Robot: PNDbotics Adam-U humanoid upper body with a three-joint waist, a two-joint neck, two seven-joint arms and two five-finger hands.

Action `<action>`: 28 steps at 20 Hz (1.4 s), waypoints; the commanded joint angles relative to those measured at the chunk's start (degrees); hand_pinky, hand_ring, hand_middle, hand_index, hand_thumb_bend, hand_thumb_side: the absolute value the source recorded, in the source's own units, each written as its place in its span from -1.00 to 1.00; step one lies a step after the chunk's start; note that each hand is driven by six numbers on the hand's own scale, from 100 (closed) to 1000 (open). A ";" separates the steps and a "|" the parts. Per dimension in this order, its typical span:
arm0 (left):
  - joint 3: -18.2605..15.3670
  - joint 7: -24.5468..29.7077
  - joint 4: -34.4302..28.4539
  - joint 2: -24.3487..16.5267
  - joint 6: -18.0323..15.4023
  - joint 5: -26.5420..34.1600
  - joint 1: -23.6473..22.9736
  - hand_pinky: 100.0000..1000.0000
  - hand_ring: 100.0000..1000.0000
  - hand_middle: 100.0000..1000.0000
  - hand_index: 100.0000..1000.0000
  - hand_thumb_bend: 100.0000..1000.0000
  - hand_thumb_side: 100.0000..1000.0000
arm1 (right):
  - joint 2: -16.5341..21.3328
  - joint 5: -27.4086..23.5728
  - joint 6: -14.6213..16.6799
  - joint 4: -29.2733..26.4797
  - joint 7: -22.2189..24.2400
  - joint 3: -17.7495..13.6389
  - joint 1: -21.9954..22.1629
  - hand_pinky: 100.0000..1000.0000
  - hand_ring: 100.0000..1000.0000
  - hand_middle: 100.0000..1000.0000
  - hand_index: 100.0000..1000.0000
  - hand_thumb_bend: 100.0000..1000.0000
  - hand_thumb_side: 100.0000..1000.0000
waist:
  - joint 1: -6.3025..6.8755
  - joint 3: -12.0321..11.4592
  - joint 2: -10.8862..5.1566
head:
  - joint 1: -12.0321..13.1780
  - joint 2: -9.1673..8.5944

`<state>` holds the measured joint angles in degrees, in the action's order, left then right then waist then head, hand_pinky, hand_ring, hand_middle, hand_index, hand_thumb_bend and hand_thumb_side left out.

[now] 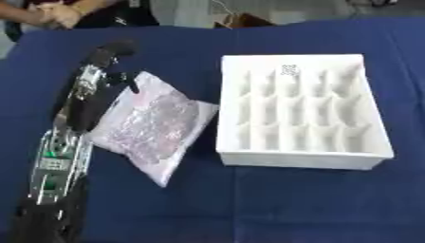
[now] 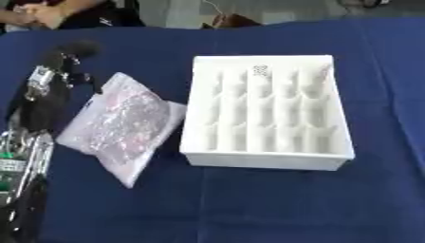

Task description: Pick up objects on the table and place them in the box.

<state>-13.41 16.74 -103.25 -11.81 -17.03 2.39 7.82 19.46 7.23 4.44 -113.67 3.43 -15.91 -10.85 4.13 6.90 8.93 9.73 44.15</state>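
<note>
Left eye view: the left hand reaches in along the table's left edge, its dark fingers over the far corner of a clear plastic bag. Those fingers are open, not closed on the bag. The bag lies flat on the blue tablecloth, left of centre, with one corner just beside the near-left wall of the white box. It looks like a soft, crinkled pouch holding small pale and pinkish pieces, so it will probably sag and shift when lifted. The box sits right of centre, divided into rows of small compartments, with a small patterned mark near its far wall.

Right eye view: the same layout, with the hand at the bag's far-left corner and the right hand nowhere in sight. To do this pick well, the fingers should close on a good fold of the film at that corner, not on the loose contents. The bag should then be lifted clear of the box wall before being carried across.
</note>
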 commanded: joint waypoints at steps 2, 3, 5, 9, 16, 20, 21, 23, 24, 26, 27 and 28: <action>-0.29 0.11 -1.07 -0.39 -0.35 -0.74 0.35 -0.33 0.72 0.53 0.70 -1.00 1.00 | 0.95 -0.09 0.06 -0.92 0.01 -0.05 -0.19 -0.10 0.21 0.47 0.90 -1.00 0.50 | -0.25 0.00 -0.50 | 0.32 -0.03; -0.42 0.10 -1.20 -0.46 -0.54 -1.25 0.35 -0.31 0.72 0.54 0.70 -0.97 1.00 | 0.95 -0.09 0.05 -0.92 0.02 -0.05 -0.18 -0.10 0.21 0.47 0.90 -1.00 0.50 | -0.25 0.00 -0.50 | 0.33 -0.03; -2.91 0.42 -3.27 -2.34 -3.61 -8.27 0.33 -0.02 0.71 0.58 0.66 -1.00 0.58 | 0.99 -0.05 0.01 -0.92 -0.03 -0.15 -0.05 -0.10 0.21 0.47 0.90 -1.00 0.50 | -0.22 -0.14 -0.57 | 0.17 -0.03; -5.98 -1.41 -10.20 -10.11 -12.60 -40.71 -2.22 0.52 0.71 0.65 0.64 -0.40 0.01 | 1.28 -0.03 -0.14 -0.92 0.18 0.05 0.06 -0.10 0.21 0.47 0.90 -1.00 0.50 | 0.26 0.05 -0.95 | 1.00 -0.03; -0.74 -13.61 -10.43 -13.29 -13.24 -63.69 -4.49 0.59 0.72 0.66 0.64 -0.37 0.00 | 1.48 -0.11 -0.12 -0.92 0.34 0.16 -0.04 -0.10 0.21 0.47 0.90 -1.00 0.50 | 0.51 0.59 -1.15 | 0.82 -0.03; -0.13 -15.30 -9.64 -13.29 -13.52 -65.96 -4.58 0.60 0.72 0.66 0.64 -0.39 0.02 | 1.48 -0.10 -0.12 -0.92 0.25 0.08 -0.13 -0.10 0.22 0.47 0.90 -1.00 0.50 | 0.55 0.69 -1.14 | 0.71 -0.03; -0.05 -15.49 -9.53 -13.31 -13.61 -66.19 -4.59 0.60 0.72 0.66 0.64 -0.39 0.02 | 1.48 -0.09 -0.12 -0.92 0.22 0.07 -0.14 -0.10 0.22 0.47 0.90 -1.00 0.50 | 0.56 0.71 -1.13 | 0.70 -0.03; 0.06 -15.71 -9.37 -13.36 -13.75 -66.47 -4.59 0.60 0.72 0.66 0.64 -0.40 0.02 | 1.49 -0.08 -0.11 -0.92 0.21 0.07 -0.15 -0.10 0.22 0.47 0.90 -1.00 0.50 | 0.56 0.72 -1.11 | 0.67 -0.03; 0.10 -15.78 -9.34 -13.38 -13.82 -66.55 -4.60 0.60 0.72 0.66 0.65 -0.41 0.03 | 1.50 -0.07 -0.11 -0.92 0.21 0.07 -0.15 -0.10 0.22 0.47 0.90 -1.00 0.50 | 0.55 0.72 -1.10 | 0.67 -0.03; 0.15 -15.83 -9.26 -13.41 -13.94 -66.62 -4.63 0.60 0.72 0.66 0.65 -0.42 0.04 | 1.50 -0.04 -0.11 -0.92 0.19 0.06 -0.14 -0.10 0.22 0.47 0.90 -1.00 0.50 | 0.55 0.72 -1.09 | 0.72 -0.03; 0.18 -15.79 -9.20 -13.42 -13.99 -66.58 -4.65 0.59 0.72 0.66 0.65 -0.44 0.05 | 1.51 -0.03 -0.10 -0.92 0.18 0.05 -0.14 -0.10 0.22 0.47 0.90 -1.00 0.50 | 0.54 0.73 -1.09 | 0.79 -0.03; 0.21 -15.71 -9.13 -13.44 -14.05 -66.48 -4.65 0.58 0.72 0.66 0.65 -0.45 0.06 | 1.51 -0.02 -0.11 -0.92 0.18 0.05 -0.14 -0.10 0.22 0.47 0.90 -1.00 0.50 | 0.54 0.74 -1.09 | 0.83 -0.03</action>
<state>-13.07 1.21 -111.80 -23.47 -30.99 -64.03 3.22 19.51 7.23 4.25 -113.67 3.73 -15.59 -10.59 4.85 7.62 8.53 10.21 44.15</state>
